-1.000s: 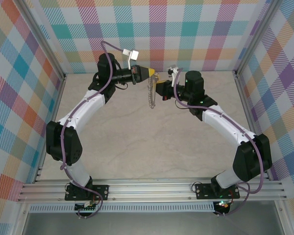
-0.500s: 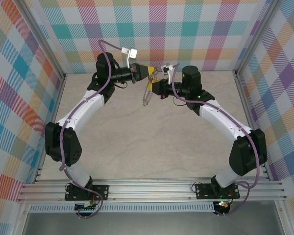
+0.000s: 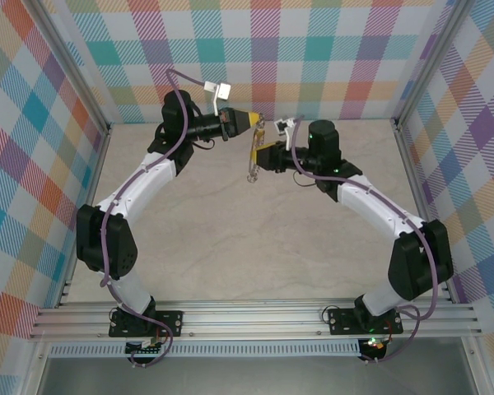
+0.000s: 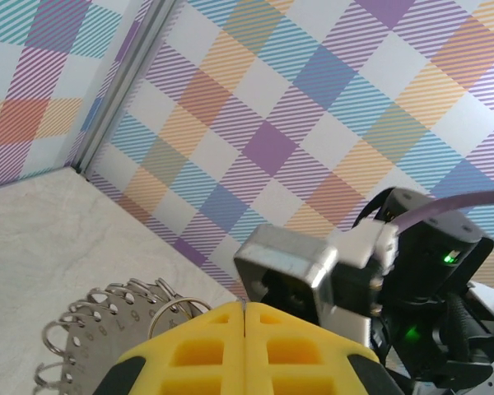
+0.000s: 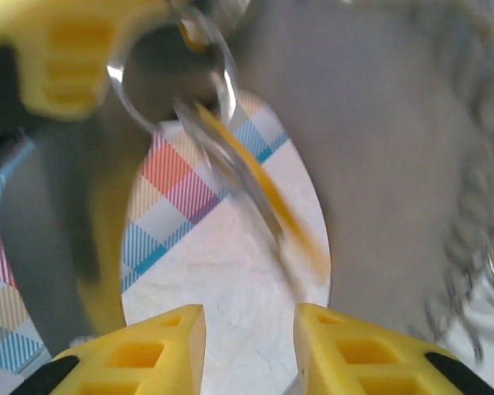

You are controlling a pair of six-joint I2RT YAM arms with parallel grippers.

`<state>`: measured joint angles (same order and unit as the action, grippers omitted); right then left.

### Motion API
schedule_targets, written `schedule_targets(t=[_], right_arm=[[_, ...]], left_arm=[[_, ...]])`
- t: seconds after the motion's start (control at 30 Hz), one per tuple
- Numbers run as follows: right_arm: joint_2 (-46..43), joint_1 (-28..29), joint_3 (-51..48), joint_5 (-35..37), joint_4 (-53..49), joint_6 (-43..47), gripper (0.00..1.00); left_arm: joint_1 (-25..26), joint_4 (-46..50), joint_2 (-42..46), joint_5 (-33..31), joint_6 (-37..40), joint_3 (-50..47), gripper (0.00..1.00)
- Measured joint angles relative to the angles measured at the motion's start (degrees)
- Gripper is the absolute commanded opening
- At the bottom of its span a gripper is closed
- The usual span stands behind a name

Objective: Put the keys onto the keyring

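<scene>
From above, the left gripper (image 3: 254,123), over the far middle of the table (image 3: 230,247), pinches the keyring (image 3: 250,161), which hangs just left of the right gripper (image 3: 263,155). The left wrist view shows that gripper closed tight on the keyring. In the right wrist view, the right gripper stands partly apart, holding nothing, and the blurred key (image 5: 259,189) dangles from a small loop (image 5: 173,74) just beyond it.

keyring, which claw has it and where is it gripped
The left claw is shut on the keyring at its edge; the rest hangs free. The right claw is open, holding nothing; the key dangles in front of it.
</scene>
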<state>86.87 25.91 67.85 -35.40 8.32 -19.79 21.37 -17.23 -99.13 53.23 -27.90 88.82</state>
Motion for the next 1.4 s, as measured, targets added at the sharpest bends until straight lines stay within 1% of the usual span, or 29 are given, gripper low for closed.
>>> schedule_targets(t=[0.13,0.27,0.33,0.47,0.57,0.73,0.9,1.1,1.23,1.4], right_arm=[[-4.13,-0.9,-7.43,0.83,0.92,-0.81,0.46],[-7.82,-1.6,-12.0,1.77,1.27,-1.66,0.46],[-9.18,-1.95,-12.5,2.29,1.2,-2.12,0.43],[-11.72,-2.73,-12.02,3.63,1.53,-2.62,0.44],[-11.91,-3.54,-9.31,4.66,1.46,-3.61,0.44],[-9.99,-5.03,-1.86,4.9,3.65,-6.21,0.43],[-5.2,-6.27,3.21,3.1,8.37,-10.03,0.38],[0.52,-7.26,5.03,0.17,11.76,-14.1,0.32],[3.17,-7.39,6.01,-1.81,13.4,-16.31,0.32],[4.07,-7.48,6.43,-4.2,16.06,-18.58,0.32]], left_arm=[[0.0,-0.76,0.0,0.0,0.0,-0.44,0.0],[0.0,-1.25,0.0,-0.02,-0.26,-0.46,0.0],[0.0,-1.42,0.0,0.0,-0.66,-0.46,0.0],[0.0,-1.95,0.0,0.0,-0.94,-0.52,0.0],[0.0,-2.34,0.0,0.02,-1.03,-0.61,0.0],[0.0,-2.47,0.0,0.2,-1.05,-1.01,0.0],[0.0,-2.47,0.0,0.48,-1.05,-1.25,0.0],[0.0,-2.47,0.0,1.31,-1.05,-1.25,0.0],[0.0,-2.47,0.0,1.7,-1.05,-1.27,0.0],[0.0,-2.45,0.0,1.75,-1.03,-1.25,0.0]])
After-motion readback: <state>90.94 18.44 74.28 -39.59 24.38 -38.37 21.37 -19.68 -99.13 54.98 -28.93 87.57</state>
